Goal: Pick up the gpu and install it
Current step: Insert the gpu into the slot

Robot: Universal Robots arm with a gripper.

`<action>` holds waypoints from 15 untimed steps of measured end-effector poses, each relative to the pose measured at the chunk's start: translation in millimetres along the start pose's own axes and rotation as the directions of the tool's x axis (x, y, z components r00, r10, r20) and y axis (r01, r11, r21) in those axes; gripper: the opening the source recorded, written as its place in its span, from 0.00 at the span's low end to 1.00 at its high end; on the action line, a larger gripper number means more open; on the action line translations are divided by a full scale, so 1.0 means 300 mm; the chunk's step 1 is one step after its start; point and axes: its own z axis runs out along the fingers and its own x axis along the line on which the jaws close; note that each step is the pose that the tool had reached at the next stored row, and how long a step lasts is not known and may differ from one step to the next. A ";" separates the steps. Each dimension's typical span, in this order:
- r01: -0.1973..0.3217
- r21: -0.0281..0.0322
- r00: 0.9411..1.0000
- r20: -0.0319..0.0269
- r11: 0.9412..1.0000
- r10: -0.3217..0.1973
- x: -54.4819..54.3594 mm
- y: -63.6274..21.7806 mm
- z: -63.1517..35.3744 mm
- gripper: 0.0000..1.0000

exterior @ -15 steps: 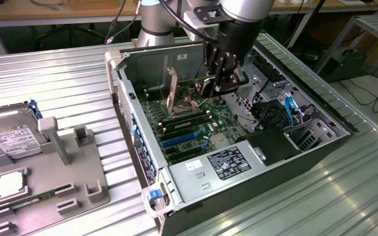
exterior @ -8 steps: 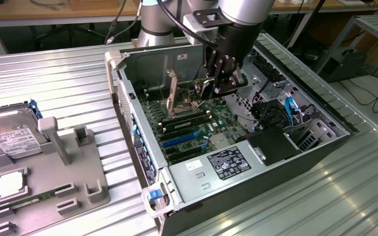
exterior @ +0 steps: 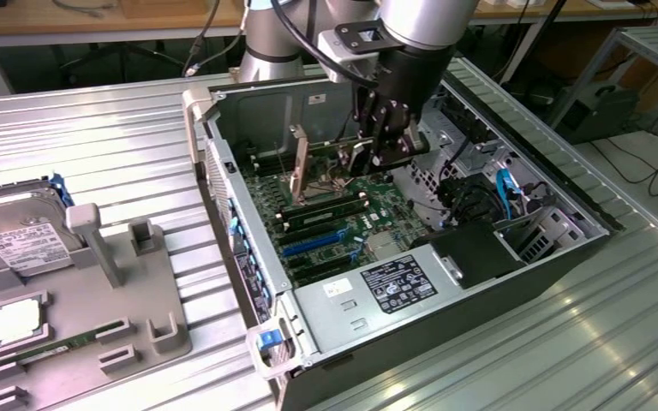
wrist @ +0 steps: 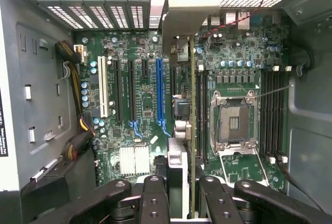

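Clearly the gripper (exterior: 382,152) has its jaws clamped on the gpu (wrist: 192,110), which hangs edge-down inside the open computer case (exterior: 220,171) over the motherboard (wrist: 145,105), close beside the long blue slot (wrist: 160,89). I cannot tell whether its lower edge touches the board.

In the exterior view the card sits at about twelve o'clock from the board's middle. The hard drive (exterior: 14,235) lies well apart at about nine o'clock, on its grey holder (exterior: 134,325).

I judge the card light and stiff but fragile. It is a thin green board with a dull black cooler block and a bright folded metal bracket (wrist: 181,11). Hold is best taken across the flat faces near the upper edge, away from the connector edge and small parts. The smooth faces could slip under a twisting load.
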 end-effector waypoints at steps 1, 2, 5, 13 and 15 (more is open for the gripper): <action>0.000 0.000 1.000 0.000 1.000 0.000 0.000 0.000 0.002 0.28; 0.000 0.000 1.000 0.000 1.000 0.000 0.000 0.000 0.004 0.28; 0.000 0.000 1.000 0.000 1.000 0.000 0.001 0.000 0.009 0.28; 0.000 0.000 1.000 -0.004 1.000 0.000 0.002 0.000 0.026 0.28; 0.000 0.000 1.000 -0.005 1.000 0.000 0.003 0.000 0.031 0.28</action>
